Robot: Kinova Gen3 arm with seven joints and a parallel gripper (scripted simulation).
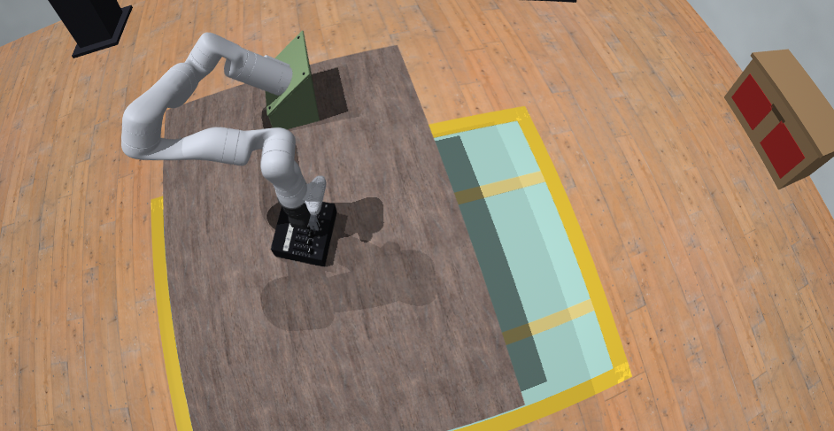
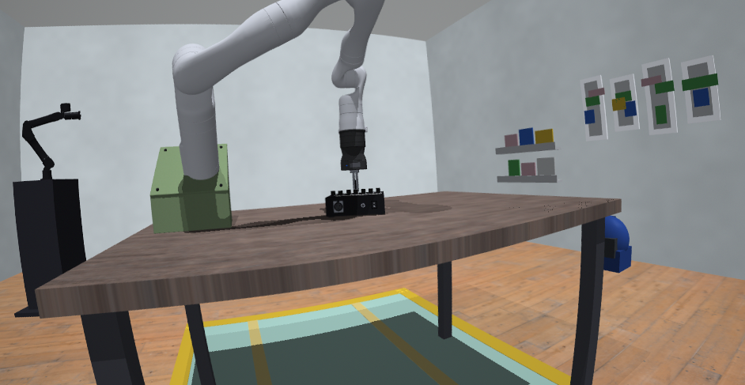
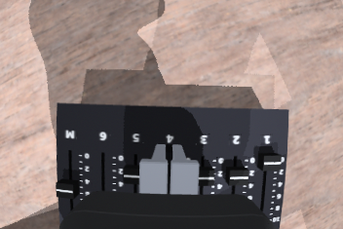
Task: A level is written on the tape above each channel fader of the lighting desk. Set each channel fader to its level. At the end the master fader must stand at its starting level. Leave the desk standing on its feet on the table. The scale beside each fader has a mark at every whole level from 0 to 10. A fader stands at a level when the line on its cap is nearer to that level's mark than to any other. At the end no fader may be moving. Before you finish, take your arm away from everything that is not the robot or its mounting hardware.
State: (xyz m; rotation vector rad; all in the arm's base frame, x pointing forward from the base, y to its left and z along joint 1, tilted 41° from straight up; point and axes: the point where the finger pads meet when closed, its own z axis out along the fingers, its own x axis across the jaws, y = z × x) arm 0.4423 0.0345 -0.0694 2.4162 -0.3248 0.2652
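The black lighting desk [image 1: 304, 234] stands on its feet on the wooden table; it also shows in the exterior view [image 2: 355, 203]. In the wrist view the desk [image 3: 171, 157] carries labels M, 6, 5, 4, 3, 2, 1 from left to right. My gripper [image 3: 168, 161] is shut, with its two fingers pressed together and pointing straight down over the slot of channel 4. That fader's cap is hidden behind the fingers. The caps of the master [image 3: 65, 188], channel 5 [image 3: 132, 172], channel 3 [image 3: 207, 174], channel 2 [image 3: 238, 174] and channel 1 [image 3: 271, 161] show. The tape levels are too small to read.
The arm's green base mount [image 1: 293, 87] stands at the table's far end, well away from the desk. A black pedestal with a small camera arm [image 2: 47, 216] stands on the floor beside the table. The table edges lie far from the desk.
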